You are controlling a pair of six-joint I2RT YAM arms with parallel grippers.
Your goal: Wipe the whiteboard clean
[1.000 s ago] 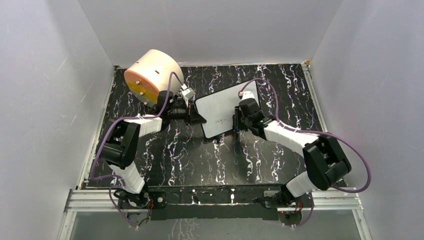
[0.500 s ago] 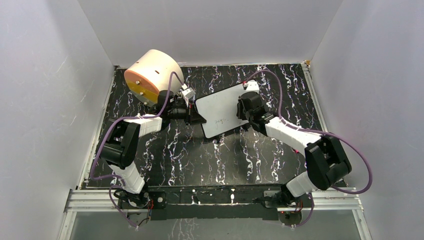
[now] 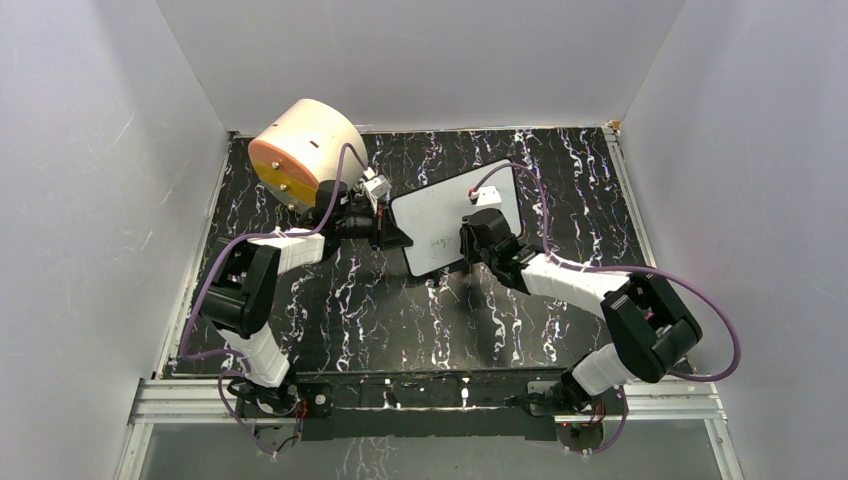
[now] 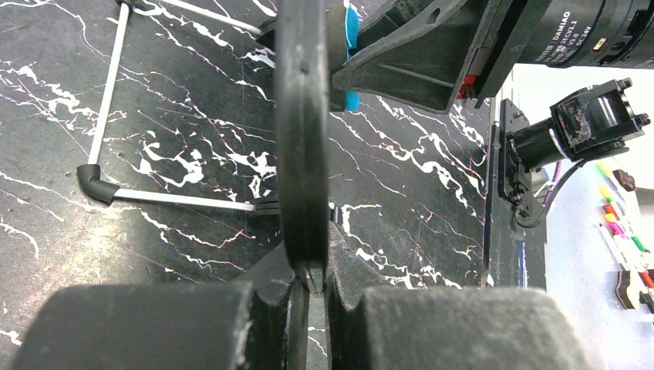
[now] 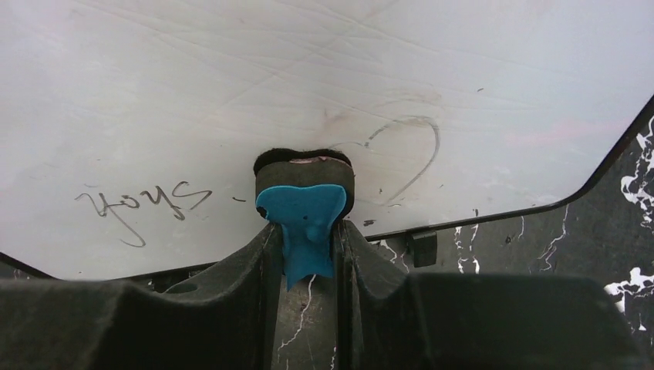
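black marbled table [image 3: 400, 320], grey walls [image 3: 420, 60]; left fingers [image 4: 139, 327] pinch whiteboard [image 3: 435, 212], right fingers [image 5: 193, 324] pinch blue eraser [image 5: 302, 223].

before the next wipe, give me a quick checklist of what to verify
1. Small white rectangular whiteboard clamped at its edge by the left gripper: ok.
2. Blue eraser with black felt pad held in the right gripper: ok.
3. Pad against the board surface: ok, judging by the right wrist view.
4. Board wiped clean: not ok; a handwritten word and a heart outline show.
5. Enough wiping pressure: cannot tell.
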